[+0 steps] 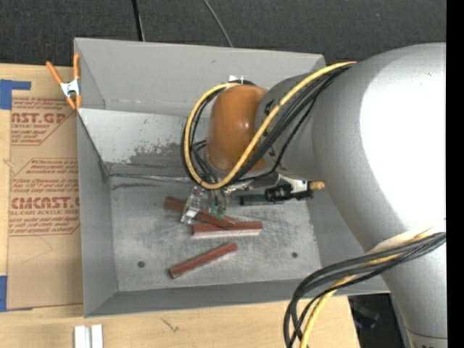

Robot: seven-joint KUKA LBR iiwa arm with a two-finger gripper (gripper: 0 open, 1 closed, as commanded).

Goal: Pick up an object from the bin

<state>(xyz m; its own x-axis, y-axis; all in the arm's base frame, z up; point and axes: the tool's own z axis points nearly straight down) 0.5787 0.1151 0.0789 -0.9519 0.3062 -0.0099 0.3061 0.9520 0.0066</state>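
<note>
Near the middle of the grey metal bin [94, 194], the gripper [204, 210] is hanging low over a reddish-brown stick [174, 205], open or closed I cannot tell, second stick [232, 228] lying just beside, third stick [203, 259] lying apart toward the front wall.

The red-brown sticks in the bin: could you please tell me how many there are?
3. The front stick lies alone, lowest in the view; the middle stick lies level; the slanted stick runs under the gripper. The arm may hide more.
</note>
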